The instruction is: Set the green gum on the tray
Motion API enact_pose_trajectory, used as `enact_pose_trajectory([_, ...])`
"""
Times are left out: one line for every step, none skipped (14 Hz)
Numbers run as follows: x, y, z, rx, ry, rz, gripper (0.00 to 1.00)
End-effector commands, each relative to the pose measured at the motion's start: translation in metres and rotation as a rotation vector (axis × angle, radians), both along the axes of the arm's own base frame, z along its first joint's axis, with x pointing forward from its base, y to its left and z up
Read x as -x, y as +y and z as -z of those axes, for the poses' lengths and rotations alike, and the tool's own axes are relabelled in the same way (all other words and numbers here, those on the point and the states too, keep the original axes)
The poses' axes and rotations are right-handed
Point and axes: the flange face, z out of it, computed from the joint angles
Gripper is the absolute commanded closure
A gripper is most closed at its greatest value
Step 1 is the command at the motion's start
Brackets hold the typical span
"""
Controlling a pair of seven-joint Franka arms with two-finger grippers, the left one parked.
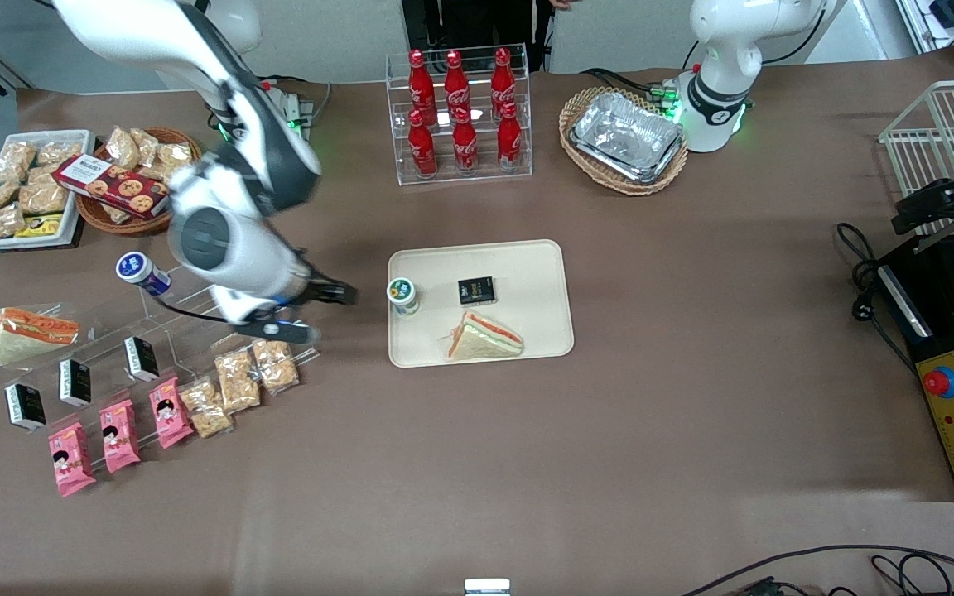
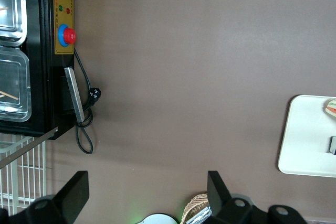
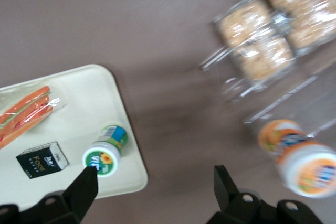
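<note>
front view: green gum (image 1: 402, 296) stands upright on tray (image 1: 527, 258), at the edge nearest the working arm. tool (image 1: 343, 293) sits just beside that edge over the counter (image 1: 527, 463), fingers wide, empty.

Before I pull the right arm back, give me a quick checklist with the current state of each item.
1. Green gum on the tray: ok, it stands upright near the tray's edge toward the working arm's end.
2. Gripper released: ok, open and empty, beside the tray, apart from the gum.
3. Gum stable: ok, upright, though close to the rim.
4. Other tray items undisturbed: ok, the sandwich and the small black box lie apart from the gum.
5. Retreat path: cannot tell; the blue-lidded bottle and the clear snack rack sit under the arm.
</note>
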Motion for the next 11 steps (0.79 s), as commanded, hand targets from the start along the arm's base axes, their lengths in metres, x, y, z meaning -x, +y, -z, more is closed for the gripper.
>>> enact_pose_trajectory([0.007,-0.061,-0.068,-0.009,-0.026,-0.032,0.02])
enact_pose_trajectory([0.009,-0.084,-0.083,-0.007,-0.025,-0.031,0.02])
enact_pose_trajectory([0.008,-0.103,-0.101,-0.009,-0.036,-0.036,0.01])
enact_pose_trajectory([0.003,-0.123,-0.120,-0.016,-0.045,-0.040,0.01])
enact_pose_trajectory([-0.001,-0.140,-0.141,-0.024,-0.047,-0.056,0.01])
enact_pose_trajectory([-0.005,-0.154,-0.156,-0.031,-0.047,-0.073,0.01])
enact_pose_trajectory([-0.008,-0.165,-0.168,-0.032,-0.052,-0.075,0.01])
enact_pose_trajectory([-0.009,-0.173,-0.179,-0.027,-0.064,-0.065,0.01])
enact_pose_trajectory([-0.011,-0.184,-0.190,-0.025,-0.072,-0.053,0.01])
enact_pose_trajectory([-0.013,-0.196,-0.203,-0.020,-0.085,-0.039,0.01])
enact_pose_trajectory([-0.015,-0.210,-0.213,-0.001,-0.093,-0.025,0.01])
